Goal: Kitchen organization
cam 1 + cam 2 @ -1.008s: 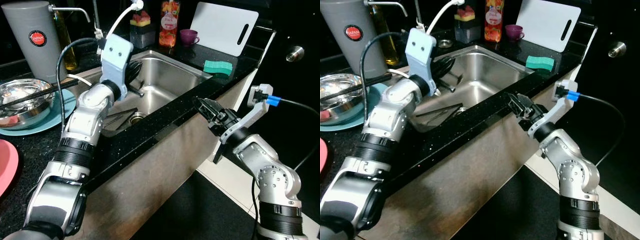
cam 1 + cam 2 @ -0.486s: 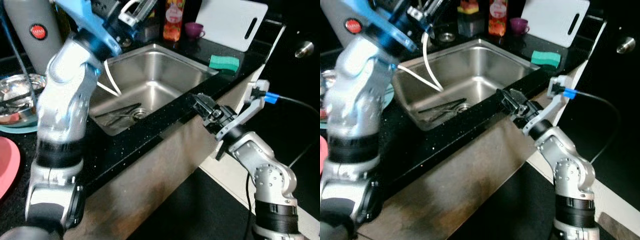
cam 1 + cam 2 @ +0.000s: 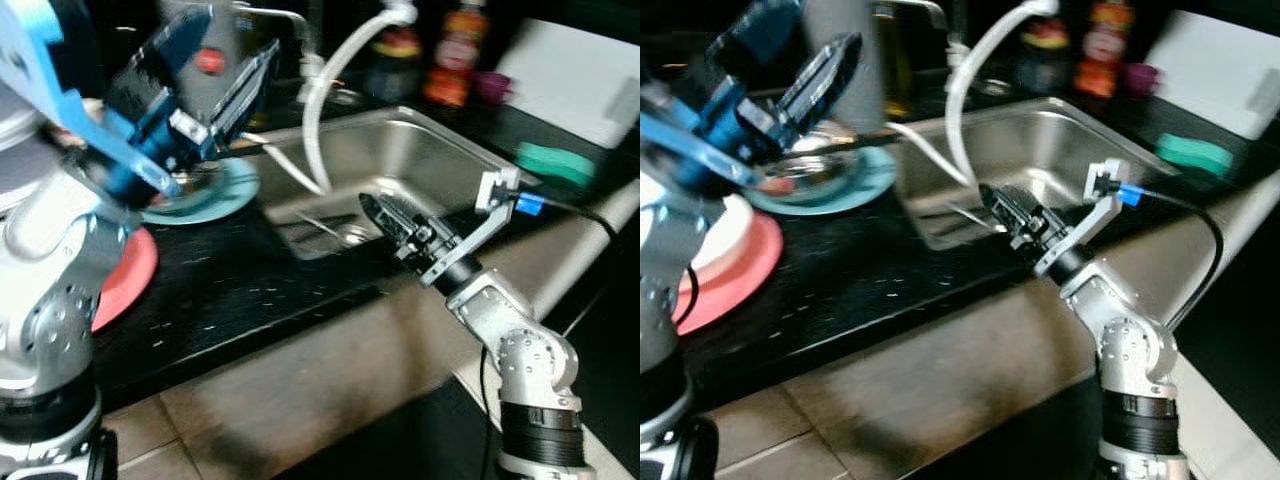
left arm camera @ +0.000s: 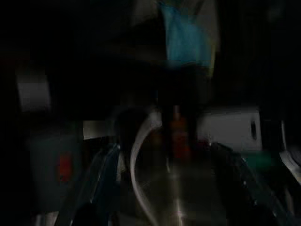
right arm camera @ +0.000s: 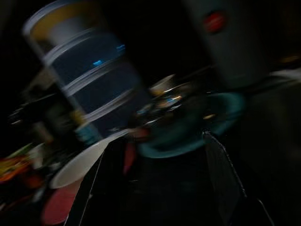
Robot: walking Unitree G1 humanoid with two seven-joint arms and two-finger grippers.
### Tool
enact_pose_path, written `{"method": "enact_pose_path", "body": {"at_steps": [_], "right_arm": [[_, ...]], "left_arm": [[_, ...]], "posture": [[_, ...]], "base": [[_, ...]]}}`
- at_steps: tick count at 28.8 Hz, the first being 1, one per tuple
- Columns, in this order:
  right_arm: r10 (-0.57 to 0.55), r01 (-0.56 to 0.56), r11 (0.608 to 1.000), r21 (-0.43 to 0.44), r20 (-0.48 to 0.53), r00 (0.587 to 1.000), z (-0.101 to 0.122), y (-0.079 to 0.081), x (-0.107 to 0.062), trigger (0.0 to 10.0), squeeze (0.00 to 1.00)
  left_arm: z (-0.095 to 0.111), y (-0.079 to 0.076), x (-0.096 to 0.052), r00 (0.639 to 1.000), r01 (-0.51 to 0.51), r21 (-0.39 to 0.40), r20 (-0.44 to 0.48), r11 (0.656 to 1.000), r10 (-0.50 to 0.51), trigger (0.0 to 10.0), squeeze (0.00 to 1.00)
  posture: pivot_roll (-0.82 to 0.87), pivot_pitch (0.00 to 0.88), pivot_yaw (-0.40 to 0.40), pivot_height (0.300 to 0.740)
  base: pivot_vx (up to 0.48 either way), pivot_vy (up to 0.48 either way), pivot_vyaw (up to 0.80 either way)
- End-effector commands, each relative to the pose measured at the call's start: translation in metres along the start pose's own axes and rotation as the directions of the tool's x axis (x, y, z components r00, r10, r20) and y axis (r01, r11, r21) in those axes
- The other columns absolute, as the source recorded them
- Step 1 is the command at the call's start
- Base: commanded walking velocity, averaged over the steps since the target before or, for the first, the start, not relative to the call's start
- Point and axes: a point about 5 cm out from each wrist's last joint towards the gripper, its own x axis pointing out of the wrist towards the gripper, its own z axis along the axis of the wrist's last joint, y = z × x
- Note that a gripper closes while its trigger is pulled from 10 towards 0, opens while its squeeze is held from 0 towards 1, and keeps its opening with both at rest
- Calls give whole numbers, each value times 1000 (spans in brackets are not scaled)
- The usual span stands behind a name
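Note:
My left gripper (image 3: 205, 75) is raised high above the counter at the left, open with nothing between its black fingers (image 3: 245, 85). Below it a steel bowl (image 3: 815, 170) rests on a teal plate (image 3: 215, 190), next to a pink plate (image 3: 125, 280) and a white bowl (image 3: 715, 235). My right gripper (image 3: 380, 212) hovers over the counter's front edge beside the steel sink (image 3: 430, 150); its fingers (image 5: 218, 169) stand apart, holding nothing. Dark utensils (image 3: 325, 225) lie in the sink. The picture is blurred.
A white hose (image 3: 325, 90) arcs over the sink. A grey canister (image 5: 225, 42) with a red logo stands behind the plates. At the back right are an orange bottle (image 3: 455, 70), a purple cup (image 3: 492, 85), a white cutting board (image 3: 590, 85) and a green sponge (image 3: 555, 165).
The camera has swung left, bringing the plates toward the middle. My left arm has lifted from the sink to high on the left. The right gripper stays at the counter edge.

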Motion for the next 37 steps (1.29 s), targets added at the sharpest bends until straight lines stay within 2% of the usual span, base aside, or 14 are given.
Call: {"method": "enact_pose_path", "body": {"at_steps": [1,4,8,10,15,18,19,22,27,30,31,34,37], "right_arm": [[16,-16,1000,24,-4,1000,-4,-1,1,10000,0],[20,-20,999,28,-4,1000,-4,-1,1,10000,0],[41,-40,998,40,-18,999,-8,-1,-1,10000,0],[57,-56,998,43,-30,998,-10,1,-2,10000,0],[72,-70,996,46,-36,997,-12,3,-2,10000,0],[77,-75,996,45,-40,996,-13,3,-2,10000,0],[77,-75,996,45,-40,996,-13,3,-2,10000,0],[52,-50,998,39,-44,998,-14,0,-1,10000,0],[22,-21,999,33,-48,999,-15,-4,1,10000,0],[24,-23,1000,20,-52,998,-15,-2,2,10000,0],[29,-28,999,19,-48,998,-14,-1,2,10000,0],[32,-31,999,18,-45,998,-13,0,2,10000,0],[32,-31,999,16,-44,999,-11,0,1,10000,0]], "left_arm": [[-9,-19,-7,998,46,-69,-46,997,-49,10000,0],[-10,-23,-11,996,57,-84,-64,995,-63,10000,0],[-17,-31,-20,986,76,-83,-142,994,-88,10000,0],[-23,-30,-23,977,72,-34,-197,997,-78,10000,0],[-28,-26,-26,965,58,38,-259,998,-46,10000,0],[-36,-18,-31,938,34,198,-346,980,37,10000,0],[-36,-18,-31,938,34,198,-346,980,37,10000,0],[-39,-6,-34,905,62,369,-413,927,104,10000,0],[-40,8,-32,883,163,514,-457,842,109,10000,0],[-45,12,-34,864,207,538,-492,817,105,10000,0],[-49,15,-36,855,231,558,-507,797,107,10000,0],[-51,17,-36,850,248,570,-515,783,106,10000,0],[-57,22,-40,823,322,589,-561,742,88,10000,0]], "posture": [[171,0,-42,740],[171,0,-42,740],[180,0,-45,740],[181,0,-44,740],[179,0,-45,740],[175,0,-46,740],[175,0,-46,740],[171,0,-46,740],[161,0,-42,740],[152,0,-38,740],[152,0,-38,740],[142,0,-34,740],[138,0,-35,740]], "base": [[0,0,800],[0,0,800],[0,0,800],[0,0,800],[0,0,800],[0,0,800],[0,0,800],[0,0,531],[0,0,0],[0,0,0],[0,0,0],[0,0,0],[0,0,0]]}}
